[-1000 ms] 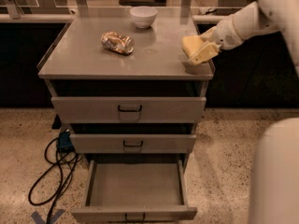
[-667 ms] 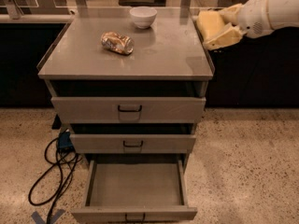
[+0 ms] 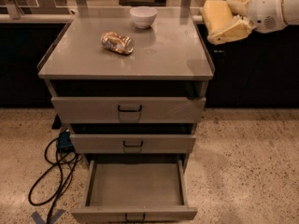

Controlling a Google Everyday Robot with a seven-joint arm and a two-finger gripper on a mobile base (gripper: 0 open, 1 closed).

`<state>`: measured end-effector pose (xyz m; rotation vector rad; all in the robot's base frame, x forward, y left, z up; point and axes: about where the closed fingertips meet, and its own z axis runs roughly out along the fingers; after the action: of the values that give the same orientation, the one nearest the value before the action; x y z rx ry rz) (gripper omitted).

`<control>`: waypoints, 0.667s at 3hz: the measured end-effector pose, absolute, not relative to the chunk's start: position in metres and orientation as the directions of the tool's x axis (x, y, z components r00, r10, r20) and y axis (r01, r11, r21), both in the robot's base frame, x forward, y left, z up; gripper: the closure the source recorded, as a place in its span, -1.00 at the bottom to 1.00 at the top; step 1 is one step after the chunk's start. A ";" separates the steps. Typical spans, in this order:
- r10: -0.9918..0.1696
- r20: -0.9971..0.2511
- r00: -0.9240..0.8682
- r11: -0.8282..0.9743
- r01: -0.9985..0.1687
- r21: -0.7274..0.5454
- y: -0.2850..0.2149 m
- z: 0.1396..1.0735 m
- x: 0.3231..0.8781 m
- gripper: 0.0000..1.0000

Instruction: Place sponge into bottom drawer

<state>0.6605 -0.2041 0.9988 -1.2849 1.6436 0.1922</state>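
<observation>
End effector (image 3: 231, 18) is up at far right, raised above and just off the right edge of the desk (image 3: 163, 52), closed on the sponge (image 3: 214, 13). The foam sits between the pads with most of the block sticking out to the left. Bottom drawer (image 3: 134, 185) is pulled out toward the near side, tray bare, well below and to the left of the sponge. Middle drawer (image 3: 133, 143) and top drawer (image 3: 128, 110) are only slightly proud of the frame. Crushed can (image 3: 117, 42) and white bowl (image 3: 143, 17) sit on the desk, apart from the arm. Risks: the grip looks to be near one end, so the foam may pivot or slip on descent. A straight path down could clip the desk's right corner. An early or high release could bounce the sponge off the low drawer wall onto the floor.
</observation>
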 end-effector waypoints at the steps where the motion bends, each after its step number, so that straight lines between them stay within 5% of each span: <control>1: -0.639 -0.767 0.054 0.425 -0.806 -0.411 -0.209 0.985 0.655 1.00; 2: -0.610 -0.789 0.070 0.428 -0.809 -0.403 -0.212 0.967 0.624 1.00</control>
<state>0.6240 -0.2122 0.9665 -1.2671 1.6256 0.2364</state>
